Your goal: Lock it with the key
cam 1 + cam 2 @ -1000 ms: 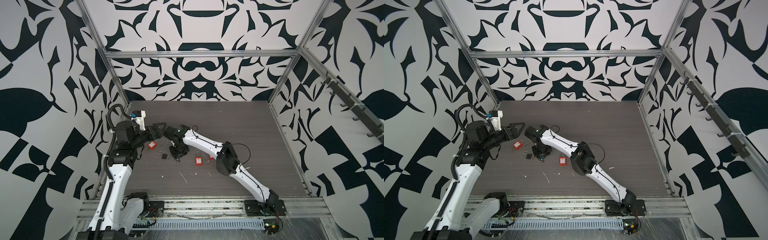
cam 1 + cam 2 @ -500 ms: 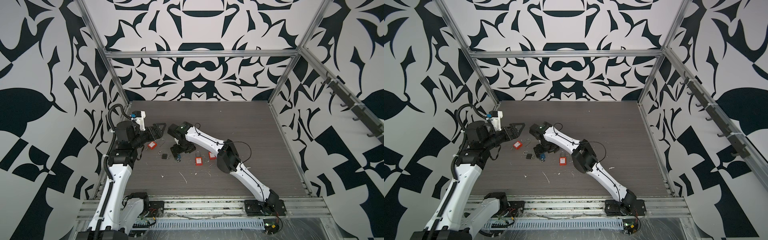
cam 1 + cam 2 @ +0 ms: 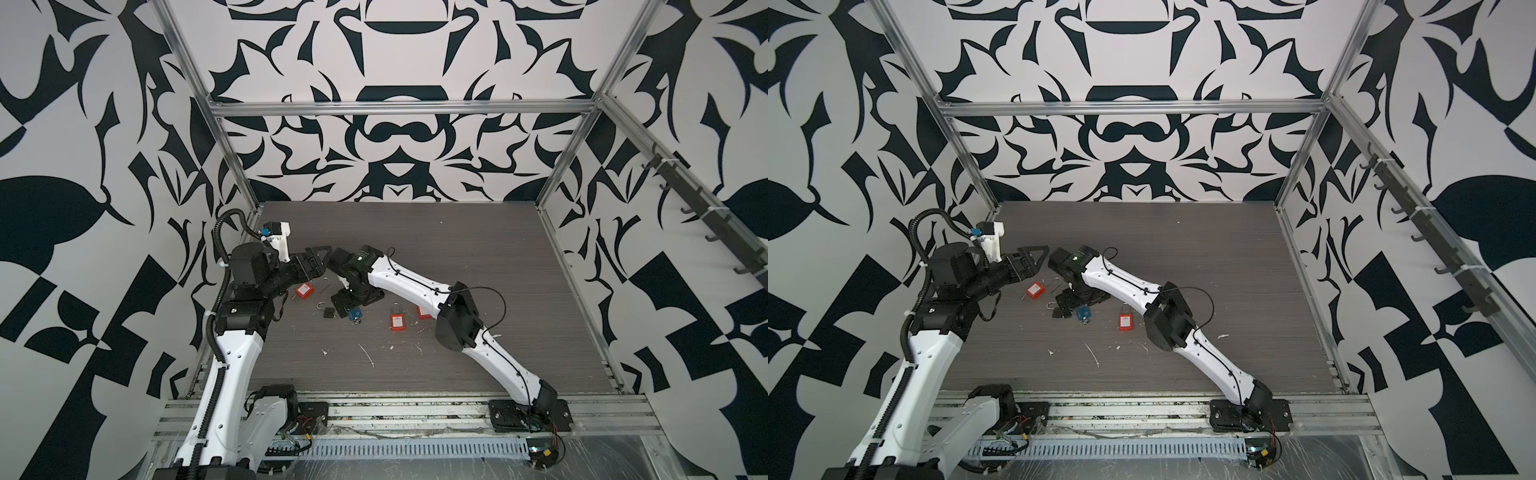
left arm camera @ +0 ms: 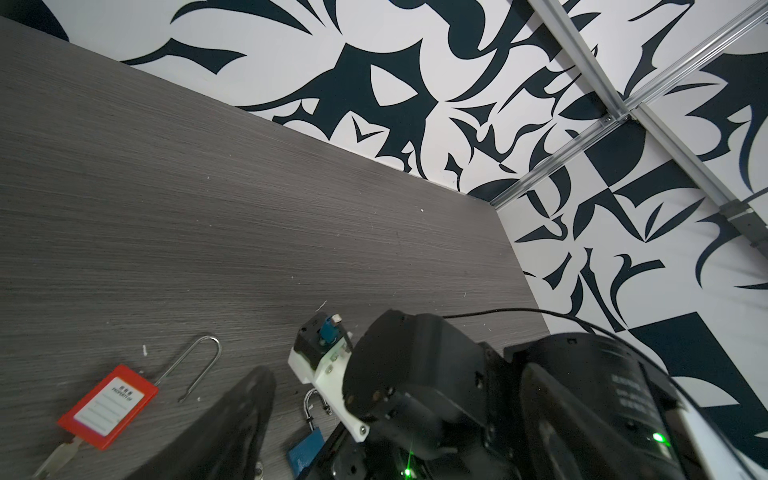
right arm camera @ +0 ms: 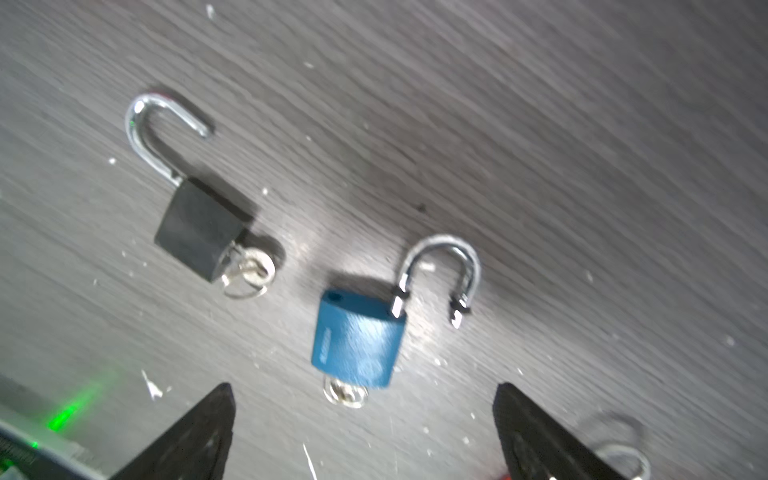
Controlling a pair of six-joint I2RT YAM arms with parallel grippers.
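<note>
Grey table (image 3: 457, 257): blue padlock (image 5: 359, 336) lies flat, shackle open, key (image 5: 345, 392) seated in its base for turning; right gripper (image 5: 361, 390) hangs above it, jaws wide, empty; left gripper (image 3: 320, 262), away from it, likewise open.

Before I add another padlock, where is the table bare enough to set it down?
Bare: the far half of the table up to the back wall, and the strip along the right rail. Crowded: left of centre, around the red padlocks, black padlock and blue padlock.
</note>
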